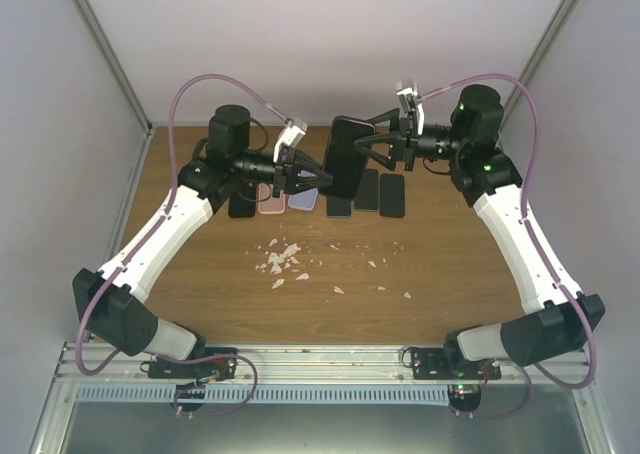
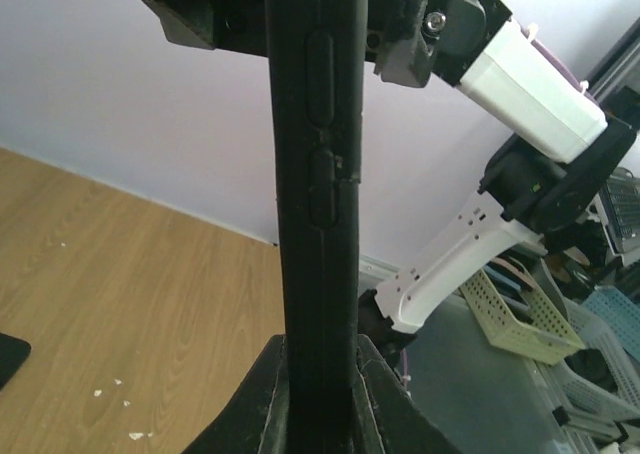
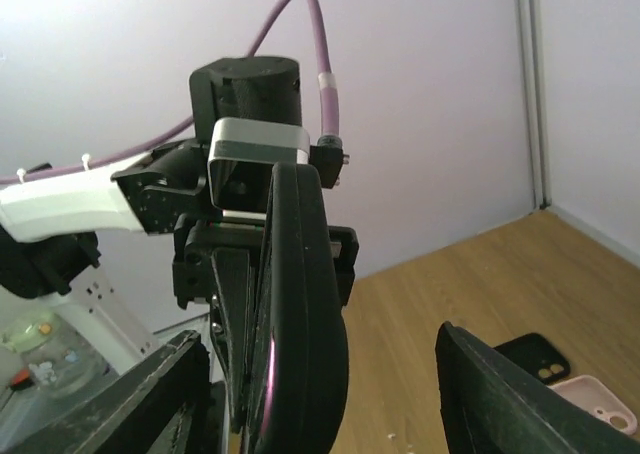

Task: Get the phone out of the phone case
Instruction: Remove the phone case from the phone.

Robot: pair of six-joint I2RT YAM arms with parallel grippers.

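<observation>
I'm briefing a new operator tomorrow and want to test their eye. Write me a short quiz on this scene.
1. True or false: the black cased phone lies flat on its back.
2. Which gripper is shut on it? A) left B) right C) neither
3. Fill in: the small scraps scattered on the brown wooden table are ___ in colour.
Key: 1 false, it is held in the air. 2 A, the left gripper; the right gripper stands open. 3 white.
</observation>
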